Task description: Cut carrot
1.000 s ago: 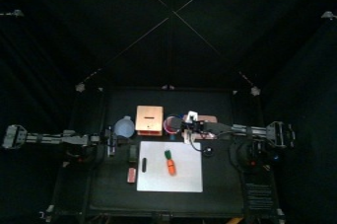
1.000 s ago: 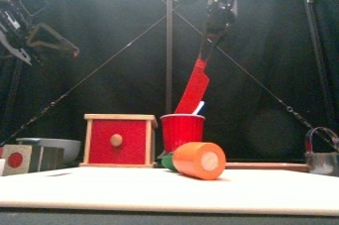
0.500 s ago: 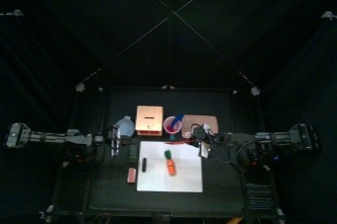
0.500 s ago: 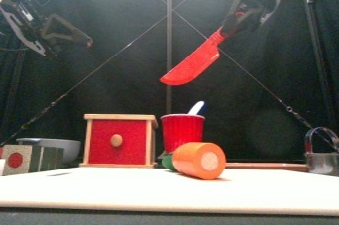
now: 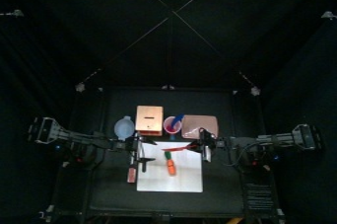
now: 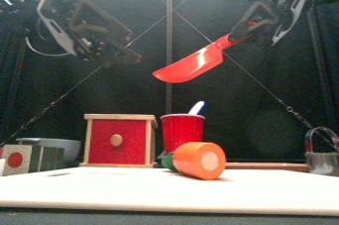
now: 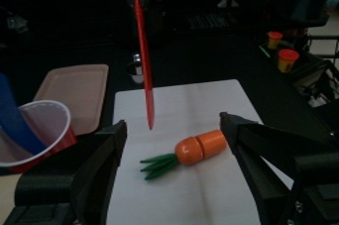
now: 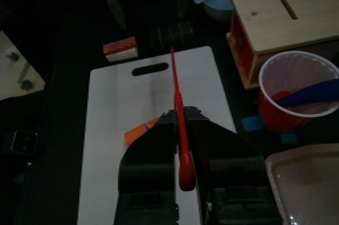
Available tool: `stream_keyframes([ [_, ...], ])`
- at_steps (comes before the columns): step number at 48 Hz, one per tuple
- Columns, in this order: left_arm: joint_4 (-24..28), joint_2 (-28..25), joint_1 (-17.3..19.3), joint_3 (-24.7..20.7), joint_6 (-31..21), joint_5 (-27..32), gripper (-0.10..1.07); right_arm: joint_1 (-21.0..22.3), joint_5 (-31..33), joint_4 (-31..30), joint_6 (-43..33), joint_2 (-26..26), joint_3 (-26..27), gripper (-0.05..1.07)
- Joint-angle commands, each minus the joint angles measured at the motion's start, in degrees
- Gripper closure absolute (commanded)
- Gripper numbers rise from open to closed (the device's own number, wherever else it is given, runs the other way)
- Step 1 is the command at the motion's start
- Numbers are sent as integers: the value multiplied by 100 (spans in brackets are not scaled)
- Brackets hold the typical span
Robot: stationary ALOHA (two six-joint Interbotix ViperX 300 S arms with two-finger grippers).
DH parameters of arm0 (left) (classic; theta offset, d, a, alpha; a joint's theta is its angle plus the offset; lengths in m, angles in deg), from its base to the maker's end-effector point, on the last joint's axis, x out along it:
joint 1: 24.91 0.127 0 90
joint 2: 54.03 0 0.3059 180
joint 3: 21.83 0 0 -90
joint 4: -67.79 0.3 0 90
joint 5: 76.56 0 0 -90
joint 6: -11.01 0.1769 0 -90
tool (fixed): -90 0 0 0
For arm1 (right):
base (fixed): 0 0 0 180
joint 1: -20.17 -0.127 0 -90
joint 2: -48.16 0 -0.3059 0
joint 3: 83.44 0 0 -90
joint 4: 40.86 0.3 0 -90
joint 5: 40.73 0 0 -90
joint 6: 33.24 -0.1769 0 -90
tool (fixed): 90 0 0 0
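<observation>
Carrot (image 7: 193, 150): orange, stubby, green-tipped

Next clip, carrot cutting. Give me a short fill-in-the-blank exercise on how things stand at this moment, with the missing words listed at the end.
1. The right gripper holds a red ____ in the air above the table.
2. The carrot lies on the white ____.
3. The left gripper hangs to the left of the carrot with its jaws ____.
4. The red cup stands between the wooden box and the pink ____.

Missing words: knife; cutting board; open; tray
</observation>
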Motion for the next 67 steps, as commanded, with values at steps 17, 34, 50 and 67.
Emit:
stream_keyframes([
  [17, -571, -914, -9, -896, 26, -35, 20, -35, -229, 70, 9, -44, -70, 67],
  [34, -589, -967, -9, -861, 26, 316, 57, -62, -422, 220, 0, -62, -193, 67],
  [50, -589, -949, -466, -817, 18, 545, 58, -580, -492, 527, 0, -747, -483, 67],
  [67, -1406, -1257, -1028, -756, 18, 677, 58, -703, -369, 413, 62, -1995, 35, 67],
])
